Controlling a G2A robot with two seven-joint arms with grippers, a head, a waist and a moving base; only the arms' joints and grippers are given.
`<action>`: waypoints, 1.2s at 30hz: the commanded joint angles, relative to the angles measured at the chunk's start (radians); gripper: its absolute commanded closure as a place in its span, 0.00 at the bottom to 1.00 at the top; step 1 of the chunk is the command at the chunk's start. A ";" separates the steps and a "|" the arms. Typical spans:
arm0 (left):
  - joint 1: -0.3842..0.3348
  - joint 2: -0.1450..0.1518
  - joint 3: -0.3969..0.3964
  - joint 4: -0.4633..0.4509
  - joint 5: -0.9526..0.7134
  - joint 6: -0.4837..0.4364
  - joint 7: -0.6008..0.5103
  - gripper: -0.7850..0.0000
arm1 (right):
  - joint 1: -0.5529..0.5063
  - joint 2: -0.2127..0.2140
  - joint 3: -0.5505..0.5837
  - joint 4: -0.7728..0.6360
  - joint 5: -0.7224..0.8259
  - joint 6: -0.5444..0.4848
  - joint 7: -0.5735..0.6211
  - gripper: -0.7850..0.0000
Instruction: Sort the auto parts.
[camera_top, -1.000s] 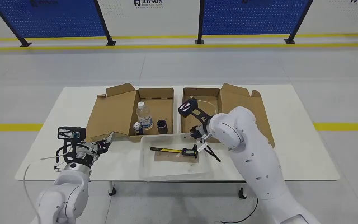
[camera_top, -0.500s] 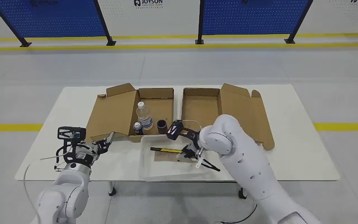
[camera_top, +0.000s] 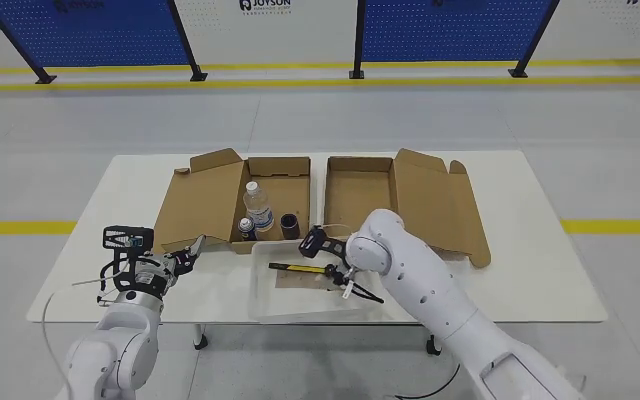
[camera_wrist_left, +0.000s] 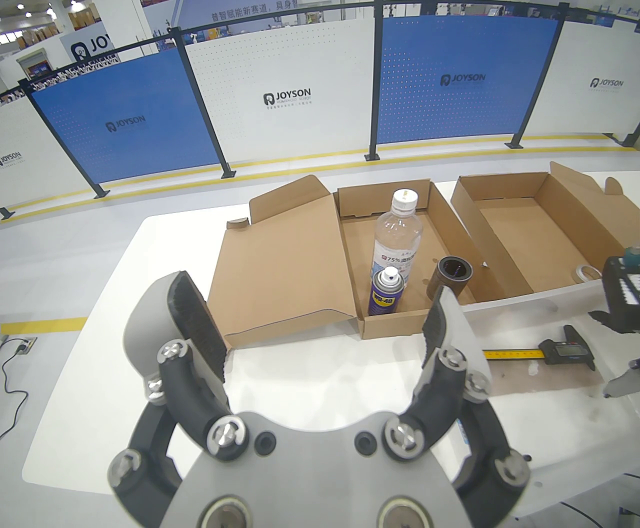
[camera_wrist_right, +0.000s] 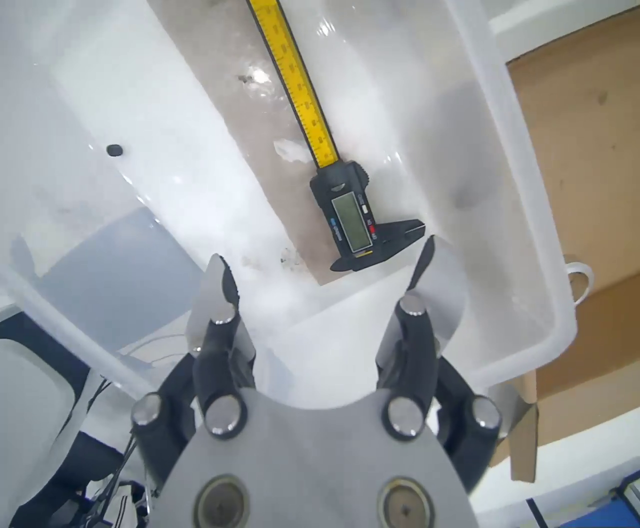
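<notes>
A: State of the right end effector (camera_wrist_right: 322, 252)?
B: Spread wide, empty. It hangs just above the head of the digital caliper (camera_wrist_right: 345, 215), no contact.
A: Where's the caliper?
B: Flat on the floor of the clear plastic tray (camera_wrist_right: 520, 210), lower centre of the top view. Yellow beam points frame-left, black display head frame-right.
A: Handling?
B: My read: light, rigid, long and thin. The beam is smooth and lies low, so it's hard to get fingers under. The tray floor looks slick, so it may skid. The black slider block is the thickest part and matte. Pinch across that, clear of the LCD and the pointed measuring tips. The beam will cantilever, so close firmly.
A: And the left end effector (camera_wrist_left: 310, 290)?
B: Also spread, empty, over bare desk (camera_top: 215, 290) at lower left of the top view, well apart from the tray.
A: Further out?
B: Two open corrugated cardboard boxes behind the tray. The left box (camera_top: 280, 168) holds a clear bottle (camera_wrist_left: 397, 235), a blue spray can (camera_wrist_left: 385, 295) and a black cylinder (camera_wrist_left: 450, 277), all upright. The right box (camera_wrist_left: 525, 235) has a small pale ring (camera_wrist_left: 586, 272) in its near corner.
</notes>
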 joint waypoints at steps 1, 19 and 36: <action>0.000 0.000 0.000 0.000 0.000 0.000 0.000 0.00 | 0.011 -0.009 -0.023 0.035 -0.004 -0.002 -0.021 0.21; 0.000 0.000 0.000 0.000 0.000 0.000 0.000 0.00 | 0.106 -0.080 -0.129 0.248 0.055 -0.054 -0.111 0.28; 0.000 0.000 0.000 0.000 0.000 0.000 0.000 0.00 | 0.131 -0.100 -0.131 0.271 0.171 -0.101 -0.073 0.18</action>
